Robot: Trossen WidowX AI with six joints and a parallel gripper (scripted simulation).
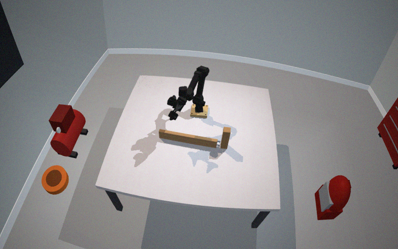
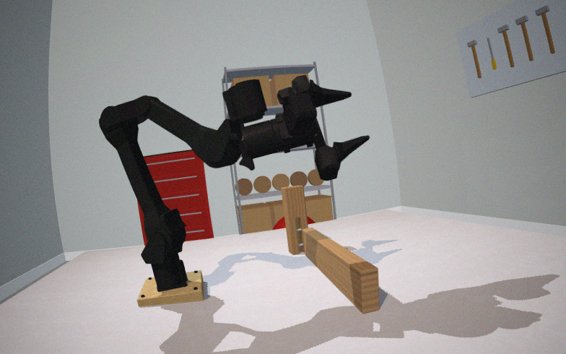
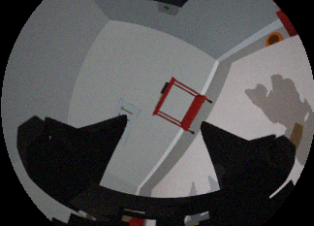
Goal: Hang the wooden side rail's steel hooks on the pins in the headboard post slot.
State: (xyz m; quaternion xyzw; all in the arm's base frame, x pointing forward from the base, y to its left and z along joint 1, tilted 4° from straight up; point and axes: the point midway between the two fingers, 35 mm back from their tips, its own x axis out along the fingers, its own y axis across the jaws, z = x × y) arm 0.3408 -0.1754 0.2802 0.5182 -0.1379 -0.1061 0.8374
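From the top view, the end effector [image 1: 171, 108] hangs above the white bench [image 1: 151, 173], just beside the arm's wooden base plate [image 1: 205, 115]. The wooden side rail [image 1: 188, 138] lies on the bench well apart from the end effector, on the near side of the base plate. One rail end meets the upright headboard post [image 1: 226, 137], with steel hooks [image 1: 218, 144] showing in the small gap between them; whether they sit on the pins cannot be told here.

In the exterior view, the end effector [image 2: 350, 118] is raised in the air with its two fingers spread wide, nothing between them. The headboard post [image 2: 294, 211] stands below and slightly behind the fingertips. The side rail [image 2: 342, 268] runs from the post's slot toward the camera, its free end resting on the bench [image 2: 474, 264]. A metal shelf rack [image 2: 315, 87] stands behind the end effector.

In the wrist view, the dark fingers stand far apart at the frame's lower edges, framing only floor, wall and a red frame [image 3: 169, 95]. The rail's end shows at the right edge, beside the right finger.
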